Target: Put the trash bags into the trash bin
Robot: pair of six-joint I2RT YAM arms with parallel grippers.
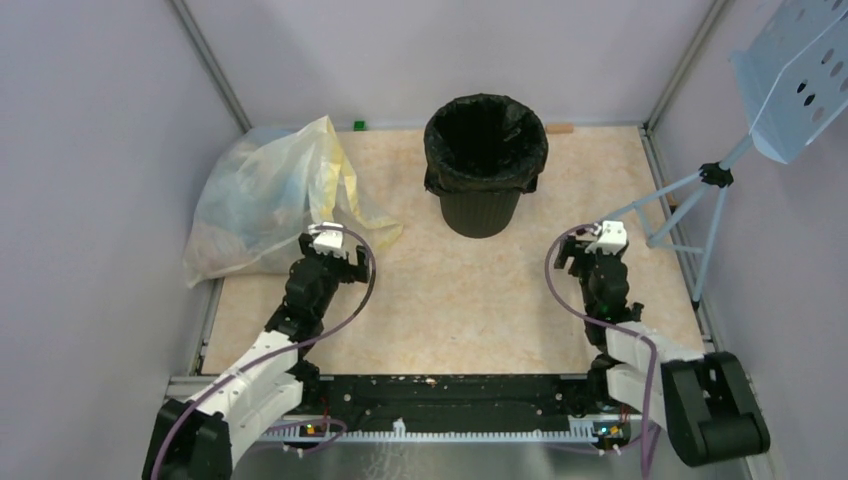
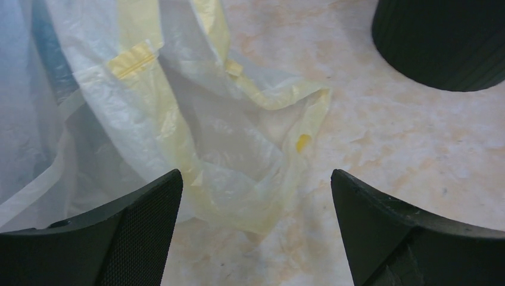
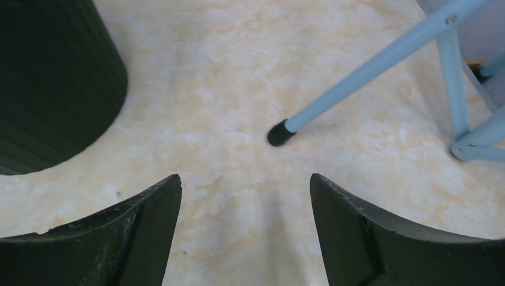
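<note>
Left end effector [image 1: 337, 252] and right end effector [image 1: 601, 241] hover wide open, empty, above your tabletop [image 1: 450, 300]. Glossy trash bag [image 1: 485, 135] lines the trash bin [image 1: 480, 213], cuffed over its rim. Light, slippery film, likely: pinch a bunched fold there.

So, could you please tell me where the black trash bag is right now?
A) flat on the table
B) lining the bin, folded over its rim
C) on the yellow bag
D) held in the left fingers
B: the top view shows the trash bag inside the trash bin, its edge draped over the rim, while the left fingers and right fingers are open and empty.
</note>
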